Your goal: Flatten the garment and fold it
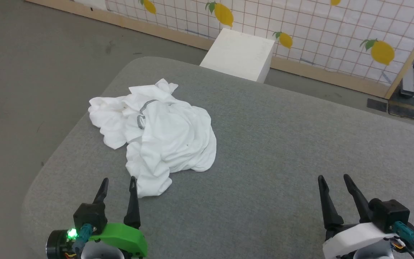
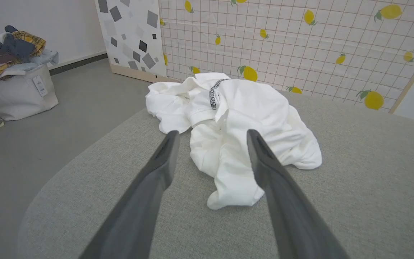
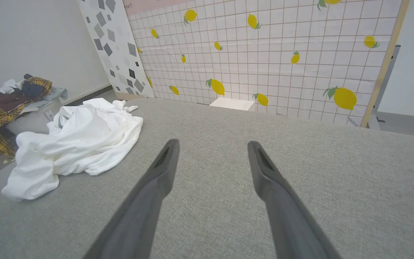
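On the grey fabric tabletop [image 1: 300,144], your left gripper [image 1: 118,178] and right gripper [image 1: 333,176] gape empty; pinch the crumpled white soft shirt [image 1: 171,136] by its nearest hem

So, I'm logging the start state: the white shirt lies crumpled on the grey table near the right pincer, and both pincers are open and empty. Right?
Not quite. The shirt lies near the left pincer, not the right pincer, as the head view shows. The rest holds: it is crumpled on the grey table, and both pincers are open and empty.
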Robot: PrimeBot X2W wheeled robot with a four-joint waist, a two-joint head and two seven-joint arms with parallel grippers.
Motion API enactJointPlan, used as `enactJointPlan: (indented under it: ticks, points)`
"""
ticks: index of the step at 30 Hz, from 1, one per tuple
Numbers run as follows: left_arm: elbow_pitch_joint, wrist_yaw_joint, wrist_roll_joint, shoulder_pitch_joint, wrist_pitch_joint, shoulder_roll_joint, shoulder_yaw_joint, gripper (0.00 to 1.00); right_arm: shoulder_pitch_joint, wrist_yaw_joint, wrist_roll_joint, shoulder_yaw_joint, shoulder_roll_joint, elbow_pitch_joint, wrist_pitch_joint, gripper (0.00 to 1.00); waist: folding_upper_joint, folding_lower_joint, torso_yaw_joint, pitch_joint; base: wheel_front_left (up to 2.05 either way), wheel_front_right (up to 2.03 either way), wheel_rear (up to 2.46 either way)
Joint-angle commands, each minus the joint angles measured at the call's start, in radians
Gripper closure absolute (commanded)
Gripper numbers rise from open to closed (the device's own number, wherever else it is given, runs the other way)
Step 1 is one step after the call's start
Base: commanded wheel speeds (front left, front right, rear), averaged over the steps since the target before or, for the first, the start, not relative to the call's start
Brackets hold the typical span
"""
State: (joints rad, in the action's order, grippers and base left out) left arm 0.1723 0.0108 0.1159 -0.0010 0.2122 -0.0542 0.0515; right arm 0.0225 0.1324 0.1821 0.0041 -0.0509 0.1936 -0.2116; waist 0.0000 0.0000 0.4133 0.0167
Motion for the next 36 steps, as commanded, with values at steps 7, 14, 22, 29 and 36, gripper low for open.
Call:
enactJointPlan:
  ticks: [7,14,22,29,36]
  points:
    - [0.009,0.007,0.020,0.012,0.022,0.004,0.006,0.00,-0.008,-0.002,-0.018,-0.007,0.001,0.015,-0.023,0.00,0.0000,0.0000,0.033,0.003,0.00,0.00,0.00]
    - [0.016,0.008,0.021,0.012,0.037,0.004,0.008,0.00,-0.010,-0.002,-0.016,-0.010,0.001,0.027,-0.037,0.00,0.0000,0.0000,0.060,0.001,0.00,0.00,0.00]
    - [0.024,0.006,0.022,0.012,0.050,0.004,0.008,0.00,-0.011,-0.002,-0.009,-0.011,0.001,0.041,-0.050,0.00,0.0000,0.0000,0.082,0.000,0.00,0.00,0.00]
    - [0.025,0.002,0.019,0.014,0.050,0.004,0.008,0.00,-0.004,-0.002,-0.010,-0.010,0.001,0.040,-0.050,0.00,0.0000,0.0000,0.080,-0.004,0.00,0.00,0.00]
    - [0.055,-0.027,0.037,-0.027,0.050,0.000,0.010,0.00,-0.010,-0.002,-0.013,0.004,0.001,0.039,-0.050,0.00,0.0000,0.0000,0.062,0.000,0.00,0.00,0.00]
